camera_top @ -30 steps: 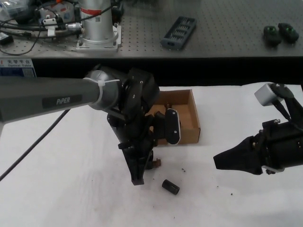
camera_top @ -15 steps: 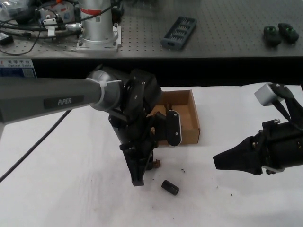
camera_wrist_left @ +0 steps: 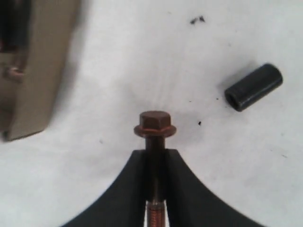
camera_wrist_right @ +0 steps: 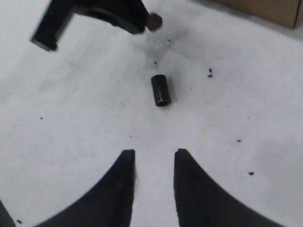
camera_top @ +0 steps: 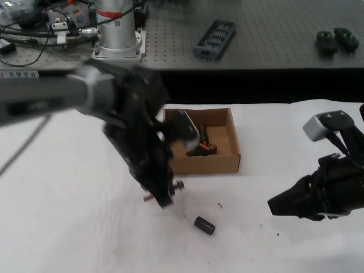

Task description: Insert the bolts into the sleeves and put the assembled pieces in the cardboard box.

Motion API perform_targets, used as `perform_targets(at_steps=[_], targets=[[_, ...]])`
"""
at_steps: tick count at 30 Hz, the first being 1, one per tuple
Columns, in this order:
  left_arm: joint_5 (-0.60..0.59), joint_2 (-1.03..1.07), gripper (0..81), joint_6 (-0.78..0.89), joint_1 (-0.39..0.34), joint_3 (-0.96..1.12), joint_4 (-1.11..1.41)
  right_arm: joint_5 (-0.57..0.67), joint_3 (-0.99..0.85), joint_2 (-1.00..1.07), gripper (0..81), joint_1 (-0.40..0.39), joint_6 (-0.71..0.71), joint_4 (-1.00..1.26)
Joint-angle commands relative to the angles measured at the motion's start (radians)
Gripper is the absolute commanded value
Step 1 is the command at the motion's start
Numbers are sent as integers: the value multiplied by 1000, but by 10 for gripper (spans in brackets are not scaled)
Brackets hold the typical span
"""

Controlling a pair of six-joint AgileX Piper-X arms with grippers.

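My left gripper [camera_wrist_left: 155, 158] is shut on a copper-coloured hex bolt [camera_wrist_left: 154, 130], held by its shank with the head sticking out past the fingertips. In the high view the same bolt [camera_top: 178, 185] hangs just above the white cloth, in front of the cardboard box [camera_top: 205, 162]. A black sleeve [camera_top: 205, 225] lies on its side on the cloth a little in front of and right of the bolt; it is the black sleeve [camera_wrist_left: 253, 87] in the left wrist view and the black sleeve [camera_wrist_right: 160, 91] ahead of my right gripper [camera_wrist_right: 154, 163], which is open and empty. Assembled pieces [camera_top: 202, 148] lie in the box.
The cloth-covered bench [camera_top: 68, 227] has free room at the left and front. Small dark specks [camera_top: 219, 203] dot the cloth near the sleeve. Behind the cloth a perforated board carries a metal post [camera_top: 116, 28], a blue tray [camera_top: 214, 37] and cables.
The left arm has swung up and to the left, lifting the bolt off the cloth and turning it sideways. The right gripper has shifted slightly right. The sleeve has stayed put.
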State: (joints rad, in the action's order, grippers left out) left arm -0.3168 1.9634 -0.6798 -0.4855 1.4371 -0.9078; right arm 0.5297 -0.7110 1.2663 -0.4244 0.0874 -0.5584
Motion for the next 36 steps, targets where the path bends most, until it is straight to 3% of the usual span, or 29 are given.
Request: perform_targets(at_steps=[1,7,14,21,25,36], targets=[[-82,-125,6,140,55,-51,78,-29,-17,-11,188,4,41,-15],[-243,-351,6,356,117,-312,360,-75,-105,89,232,-57,53,-46],[-274,-605,6,641,122,-669,753,-170,-228,292,242,-148,70,-51],[-274,-682,6,908,122,-923,1126,-311,-414,523,242,-203,128,-222],[-271,-681,6,968,122,-969,1225,-397,-485,582,242,-236,181,-265],[-247,-681,6,974,125,-974,1231,-407,-600,603,242,-306,198,-338]])
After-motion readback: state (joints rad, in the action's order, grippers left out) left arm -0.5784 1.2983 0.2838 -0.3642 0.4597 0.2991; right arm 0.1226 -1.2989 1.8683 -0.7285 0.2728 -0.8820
